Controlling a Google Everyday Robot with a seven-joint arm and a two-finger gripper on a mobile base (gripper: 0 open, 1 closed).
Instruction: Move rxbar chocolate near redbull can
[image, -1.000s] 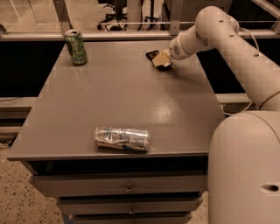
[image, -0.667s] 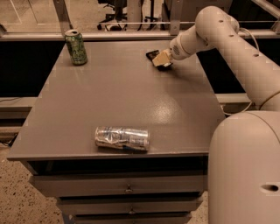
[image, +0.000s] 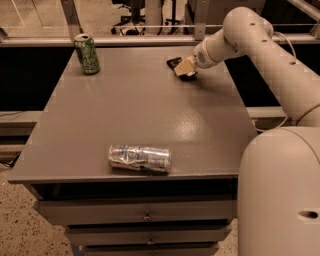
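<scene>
The rxbar chocolate (image: 174, 62) is a small black bar lying at the far right of the grey table (image: 135, 115); only its two ends show beside the gripper. My gripper (image: 184, 69) is down on the table right at the bar, covering most of it. The redbull can (image: 139, 157) is silver and blue and lies on its side near the table's front edge, far from the bar and the gripper.
A green can (image: 87, 53) stands upright at the table's far left corner. My white arm (image: 265, 55) reaches in from the right over the table's right edge. Drawers (image: 145, 216) sit below the tabletop. A rail runs behind the table.
</scene>
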